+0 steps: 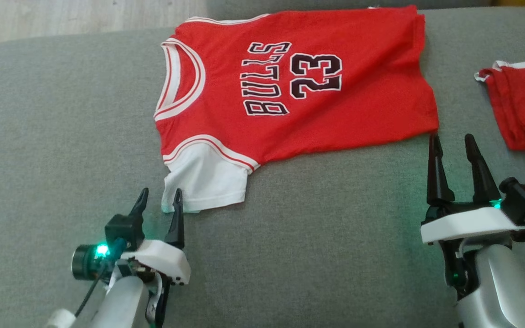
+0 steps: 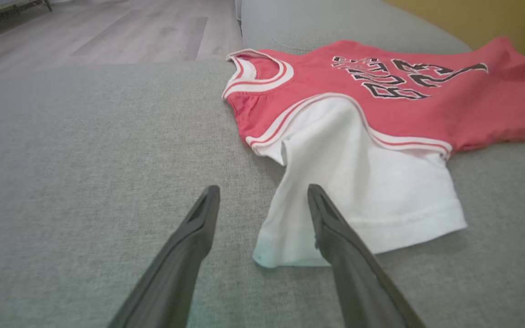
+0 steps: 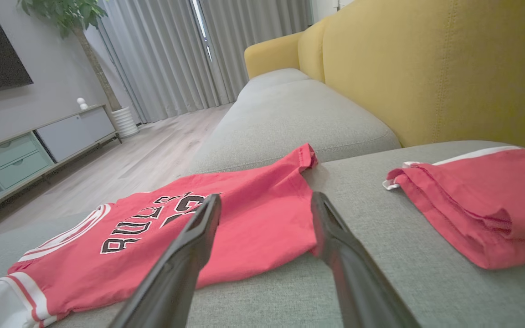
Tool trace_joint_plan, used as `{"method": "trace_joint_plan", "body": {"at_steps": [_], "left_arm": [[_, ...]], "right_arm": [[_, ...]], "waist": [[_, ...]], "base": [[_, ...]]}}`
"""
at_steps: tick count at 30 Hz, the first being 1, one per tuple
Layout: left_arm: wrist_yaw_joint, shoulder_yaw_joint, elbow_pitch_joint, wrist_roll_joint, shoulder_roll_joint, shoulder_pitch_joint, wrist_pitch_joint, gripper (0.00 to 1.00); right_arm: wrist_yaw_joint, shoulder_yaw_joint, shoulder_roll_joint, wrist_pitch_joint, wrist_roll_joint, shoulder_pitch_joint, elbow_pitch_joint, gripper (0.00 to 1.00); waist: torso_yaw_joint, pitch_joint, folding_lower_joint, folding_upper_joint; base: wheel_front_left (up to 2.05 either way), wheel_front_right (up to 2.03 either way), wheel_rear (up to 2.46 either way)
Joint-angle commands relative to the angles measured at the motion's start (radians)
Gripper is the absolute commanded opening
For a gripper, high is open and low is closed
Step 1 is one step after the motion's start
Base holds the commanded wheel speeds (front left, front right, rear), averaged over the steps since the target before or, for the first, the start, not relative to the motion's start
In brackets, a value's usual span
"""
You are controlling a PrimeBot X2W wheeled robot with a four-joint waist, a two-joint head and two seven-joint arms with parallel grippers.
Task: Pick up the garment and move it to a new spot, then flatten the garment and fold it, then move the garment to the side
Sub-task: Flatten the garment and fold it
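Here, left pincer [image 1: 162,192] and right pincer [image 1: 451,138] gape toward the garment [image 1: 362,109].

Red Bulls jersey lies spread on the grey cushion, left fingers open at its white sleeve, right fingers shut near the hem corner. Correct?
One slip: the right gripper has open fingers, not shut, as the right wrist view shows. The rest holds: jersey spread on the grey cushion, left gripper open at the white sleeve.
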Motion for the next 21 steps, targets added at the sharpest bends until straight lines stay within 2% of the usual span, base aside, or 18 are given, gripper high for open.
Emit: {"method": "trace_joint_plan", "body": {"at_steps": [1,9,10,11,15,21], "left_arm": [[-0.001,0.037,-0.007,-0.002,0.025,-0.043,0.003,1.00],[-0.020,0.014,0.085,-0.009,0.032,-0.085,0.087,1.00],[-0.025,0.009,0.092,-0.010,0.031,-0.087,0.099,0.47],[-0.037,0.003,0.096,-0.016,0.031,-0.091,0.101,0.00],[-0.044,0.003,0.082,-0.025,0.027,-0.094,0.069,0.00],[-0.025,0.042,-0.037,-0.058,0.017,-0.098,-0.067,0.00]], "right_arm": [[-0.001,0.025,-0.001,-0.002,0.009,-0.038,-0.040,1.00],[-0.001,0.024,-0.001,-0.002,0.013,-0.057,-0.053,1.00],[-0.001,0.023,-0.001,-0.001,0.014,-0.058,-0.054,1.00],[-0.001,0.018,-0.001,0.003,0.010,-0.061,-0.054,1.00],[-0.001,0.010,-0.001,0.017,-0.001,-0.068,-0.048,1.00],[-0.001,-0.042,-0.001,0.064,-0.042,-0.096,-0.001,1.00]], "waist": [[-0.010,0.011,-0.0001,-0.0001],[-0.030,0.034,-0.0001,-0.0001],[-0.031,0.034,-0.0001,-0.0001],[-0.030,0.035,-0.0001,-0.0001],[-0.025,0.031,-0.0001,-0.0001],[0.014,0.014,-0.0001,-0.0001]], "base": [[0.00,0.00,0.00],[0.00,0.00,0.00],[0.00,0.00,0.00],[0.00,0.00,0.00],[0.00,0.00,0.00],[0.00,0.00,0.00]]}}
